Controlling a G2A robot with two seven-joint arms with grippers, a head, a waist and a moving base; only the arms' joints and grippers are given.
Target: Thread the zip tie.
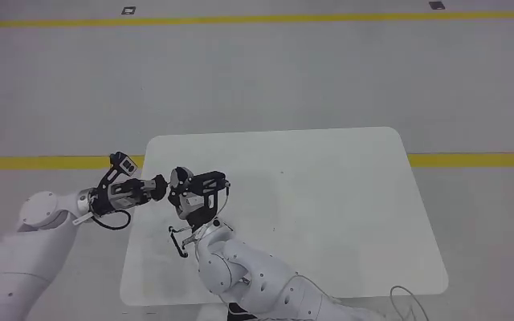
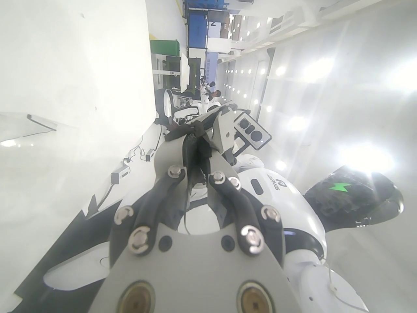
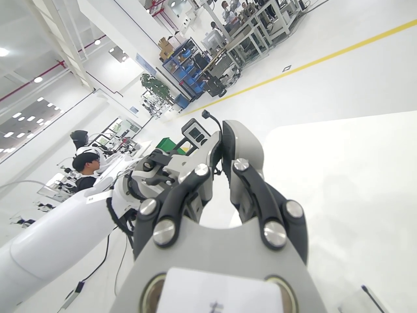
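Zip tie clamped in R jaws; L jaws grip it too.

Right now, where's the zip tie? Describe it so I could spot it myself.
Start at the white rounded table, at the end where the two arms meet. The thin black plastic zip tie is pinched in the right claw, poking out past its fingertips. Unlike the bulky grey claw parts around it, it is a slim curved strip ending in a small square head.
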